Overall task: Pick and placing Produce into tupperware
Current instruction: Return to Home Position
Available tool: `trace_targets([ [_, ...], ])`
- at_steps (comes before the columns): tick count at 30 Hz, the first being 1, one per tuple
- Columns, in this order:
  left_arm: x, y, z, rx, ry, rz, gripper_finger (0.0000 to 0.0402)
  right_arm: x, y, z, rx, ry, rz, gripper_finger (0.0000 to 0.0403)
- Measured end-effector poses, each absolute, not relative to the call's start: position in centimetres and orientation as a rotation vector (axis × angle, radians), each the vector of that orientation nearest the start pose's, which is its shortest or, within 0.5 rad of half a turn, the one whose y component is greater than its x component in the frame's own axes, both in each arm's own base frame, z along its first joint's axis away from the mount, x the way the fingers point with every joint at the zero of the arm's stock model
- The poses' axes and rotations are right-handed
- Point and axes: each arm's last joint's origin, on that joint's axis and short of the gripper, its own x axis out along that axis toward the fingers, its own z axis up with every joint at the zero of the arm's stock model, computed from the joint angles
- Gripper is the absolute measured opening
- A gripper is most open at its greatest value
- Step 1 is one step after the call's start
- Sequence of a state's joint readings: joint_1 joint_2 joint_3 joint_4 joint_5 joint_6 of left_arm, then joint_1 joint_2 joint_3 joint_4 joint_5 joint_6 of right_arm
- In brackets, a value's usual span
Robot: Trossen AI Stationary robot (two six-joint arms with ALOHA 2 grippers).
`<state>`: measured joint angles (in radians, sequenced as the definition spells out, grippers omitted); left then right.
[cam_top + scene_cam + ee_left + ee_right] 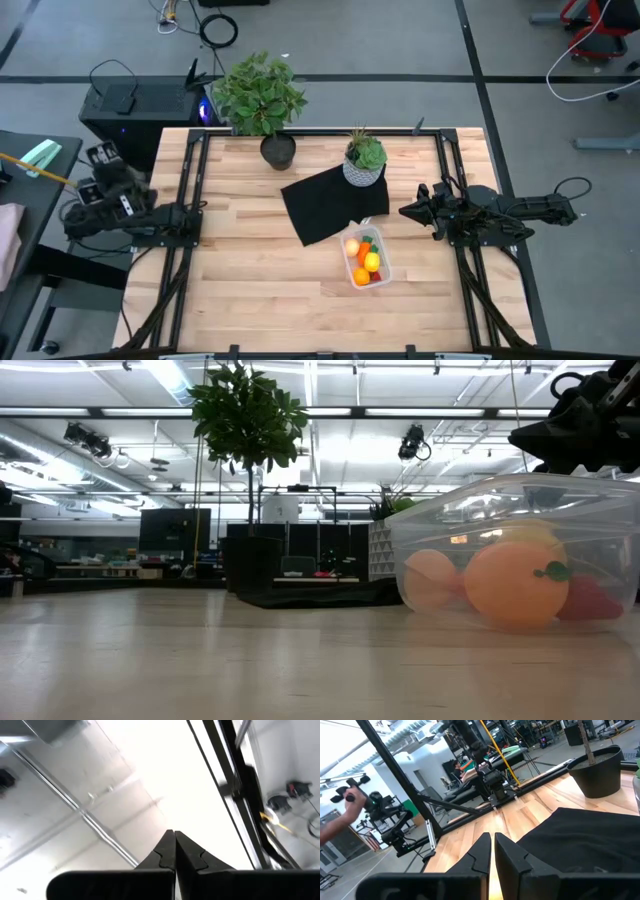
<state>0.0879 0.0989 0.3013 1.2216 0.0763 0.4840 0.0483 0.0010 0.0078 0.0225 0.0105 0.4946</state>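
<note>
Several produce pieces (pixel 366 262) inside tupperware (pixel 450 510)

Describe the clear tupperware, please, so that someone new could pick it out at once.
On the wooden table, find the black mat in front of the two potted plants. The tupperware lies beside the mat's edge opposite the plants. It is the only see-through box, holding small orange, yellow and red toy produce.

open: desk (pixel 240 270) left half and front strip | blocked: large plant (pixel 262 95) and small plant (pixel 365 160) at back, tupperware (pixel 388 268) right of centre | flat: black mat (pixel 320 210)
</note>
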Motion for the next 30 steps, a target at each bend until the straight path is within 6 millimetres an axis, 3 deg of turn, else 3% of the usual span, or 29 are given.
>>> trace_targets([
  [10, 0.7, -0.1, 27.8, 0.484, -1.504, 0.365, 0.0, 9.7, 0.4, 16.8, 0.495, -0.019, 0.044, 0.003],
  [15, 1.2, 0.0, 26.4, 0.456, -1.466, 0.388, 0.0, 9.7, 0.4, 16.8, 0.495, -0.02, 0.044, 0.003],
  [22, 1.5, 0.1, 26.3, 0.422, -1.439, 0.378, 0.0, 9.7, 0.4, 16.8, 0.495, -0.019, 0.044, 0.003],
  [30, 4.9, 0.8, 25.3, 0.227, -1.071, 0.343, 0.0, 9.7, 0.4, 16.8, 0.495, -0.019, 0.044, 0.003],
])
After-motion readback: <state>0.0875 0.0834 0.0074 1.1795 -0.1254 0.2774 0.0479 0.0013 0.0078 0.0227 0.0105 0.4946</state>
